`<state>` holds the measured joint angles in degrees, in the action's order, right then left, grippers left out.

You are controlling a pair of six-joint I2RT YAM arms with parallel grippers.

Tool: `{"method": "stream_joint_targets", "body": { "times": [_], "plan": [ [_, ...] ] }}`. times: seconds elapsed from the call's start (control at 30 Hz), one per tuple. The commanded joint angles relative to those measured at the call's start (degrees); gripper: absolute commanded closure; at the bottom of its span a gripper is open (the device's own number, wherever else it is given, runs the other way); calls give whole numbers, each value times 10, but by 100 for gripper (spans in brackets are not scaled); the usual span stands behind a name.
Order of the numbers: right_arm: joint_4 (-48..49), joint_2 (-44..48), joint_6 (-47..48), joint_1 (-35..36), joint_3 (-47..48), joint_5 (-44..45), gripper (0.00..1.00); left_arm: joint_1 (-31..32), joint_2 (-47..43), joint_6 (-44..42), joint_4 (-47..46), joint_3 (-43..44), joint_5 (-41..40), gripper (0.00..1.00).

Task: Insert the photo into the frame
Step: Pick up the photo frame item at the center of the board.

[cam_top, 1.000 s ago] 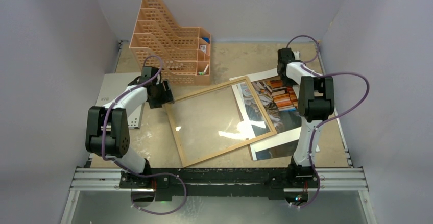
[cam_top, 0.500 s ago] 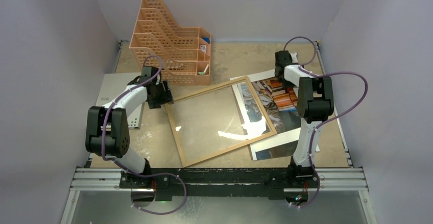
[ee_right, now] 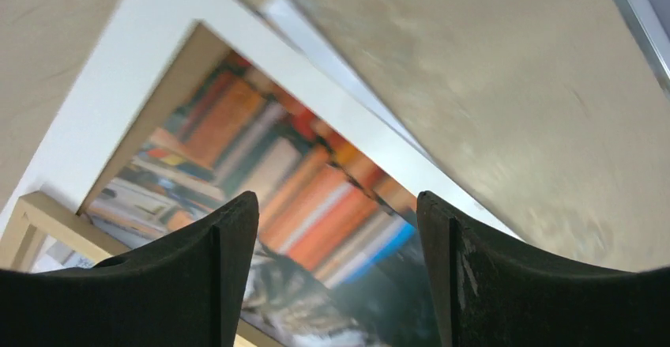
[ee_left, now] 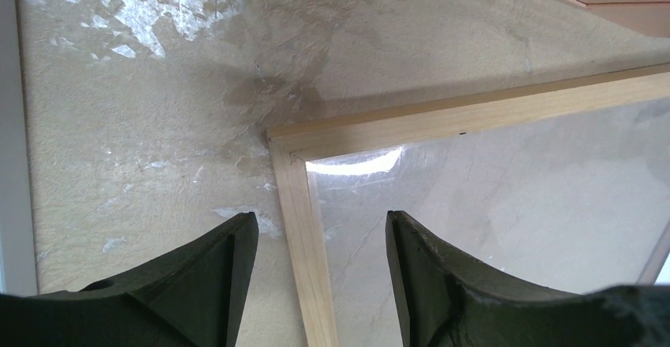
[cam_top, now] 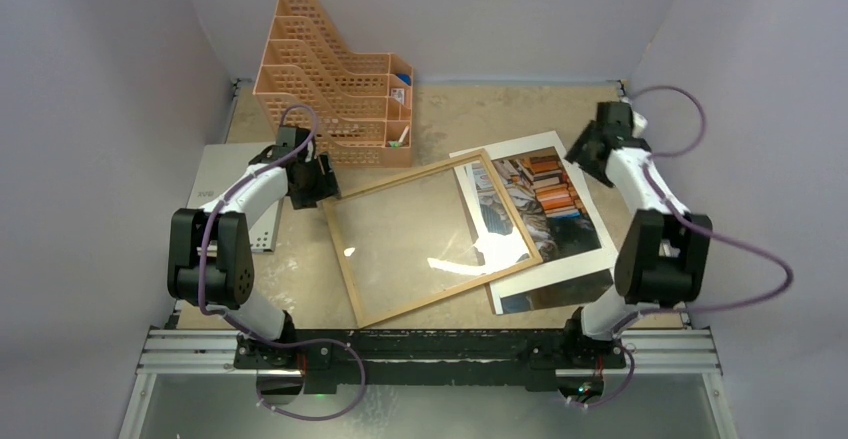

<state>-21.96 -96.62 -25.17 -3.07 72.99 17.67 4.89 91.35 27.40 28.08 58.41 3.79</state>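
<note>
One frame [cam_top: 405, 177], long axis slanting far-right, overlaps the photo [cam_top: 555, 194]

Left arm [cam_top: 245, 194] and right arm [cam_top: 645, 184]: white tube links, boxy black joint housings. Purple cables [cam_top: 300, 111] loop along each (one per arm). Fingers [ee_left: 197, 284] dark grey, wedge-shaped, matte. Black bases on a silver rail [cam_top: 190, 349].
</note>
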Motion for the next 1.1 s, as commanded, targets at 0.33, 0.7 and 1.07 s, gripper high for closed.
{"method": "stream_joint_targets", "body": {
  "times": [0.33, 0.7, 1.07],
  "plan": [
    [-123, 185, -263, -240, -263, -95, 4, -4, -7, -11, 13, 11, 6, 37],
    [-5, 120, -280, -283, -339, -189, 4, -4, 14, -8, 8, 25, 19, 37],
    [153, 48, -180, -283, -298, -236, 23, -8, 15, 16, 12, 33, -28, 36]
  ]
}}
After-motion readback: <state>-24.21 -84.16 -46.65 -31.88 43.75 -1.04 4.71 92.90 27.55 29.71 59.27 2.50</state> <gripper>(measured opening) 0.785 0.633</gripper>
